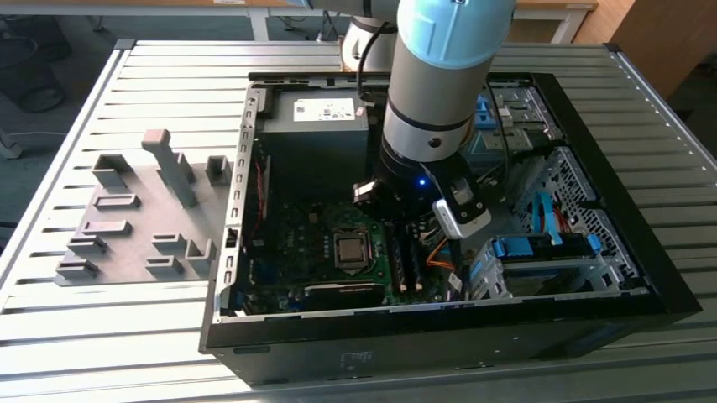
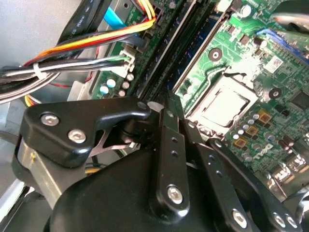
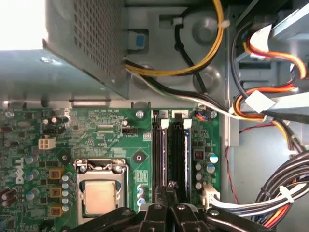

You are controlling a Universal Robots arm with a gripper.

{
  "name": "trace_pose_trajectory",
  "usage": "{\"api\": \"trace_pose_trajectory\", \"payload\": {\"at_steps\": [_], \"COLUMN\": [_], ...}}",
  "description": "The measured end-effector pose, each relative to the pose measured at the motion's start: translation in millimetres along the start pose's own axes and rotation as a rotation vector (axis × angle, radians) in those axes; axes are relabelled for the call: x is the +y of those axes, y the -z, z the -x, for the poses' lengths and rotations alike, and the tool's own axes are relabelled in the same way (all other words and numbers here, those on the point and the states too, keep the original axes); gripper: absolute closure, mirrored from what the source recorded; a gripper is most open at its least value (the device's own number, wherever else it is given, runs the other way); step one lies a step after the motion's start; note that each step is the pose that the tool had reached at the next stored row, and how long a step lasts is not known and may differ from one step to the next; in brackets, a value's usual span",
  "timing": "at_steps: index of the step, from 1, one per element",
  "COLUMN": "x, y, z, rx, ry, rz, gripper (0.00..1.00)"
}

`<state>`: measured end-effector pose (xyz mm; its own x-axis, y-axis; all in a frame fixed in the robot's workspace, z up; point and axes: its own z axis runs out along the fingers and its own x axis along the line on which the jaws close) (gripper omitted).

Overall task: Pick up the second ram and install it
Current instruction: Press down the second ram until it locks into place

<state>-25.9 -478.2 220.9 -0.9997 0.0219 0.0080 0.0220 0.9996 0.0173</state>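
My gripper (image 3: 171,186) is low inside the open computer case (image 1: 627,277), right over the memory slots on the green motherboard (image 3: 96,130). Its black fingers (image 2: 166,130) are pressed together, so it is shut. Two dark boards stand edge-on in neighbouring slots with white latches. The fingertips sit at the near end of the second ram (image 3: 178,154), the one closer to the processor. I cannot tell whether they pinch it or only rest on its top edge. In the exterior view, the arm's wrist (image 1: 421,180) hides the gripper, and the slots (image 1: 405,262) show just in front of it.
The processor socket (image 3: 100,195) lies beside the slots, and the power supply (image 1: 319,126) stands beyond them. Coloured cable bundles (image 3: 270,101) crowd the other side, close to the drive cage (image 1: 549,252). Grey holder blocks (image 1: 146,218) sit on the slatted table at the exterior view's left.
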Motion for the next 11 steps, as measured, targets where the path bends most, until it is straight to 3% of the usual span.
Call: {"api": "trace_pose_trajectory", "payload": {"at_steps": [5, 11], "x": [-0.2, -0.2], "y": [15.1, 16.3], "z": [-0.3, -0.3], "rx": [0.0009, 0.0009], "ry": [0.0, 0.0], "rz": [-0.0031, -0.0031], "gripper": [0.89, 0.89]}}
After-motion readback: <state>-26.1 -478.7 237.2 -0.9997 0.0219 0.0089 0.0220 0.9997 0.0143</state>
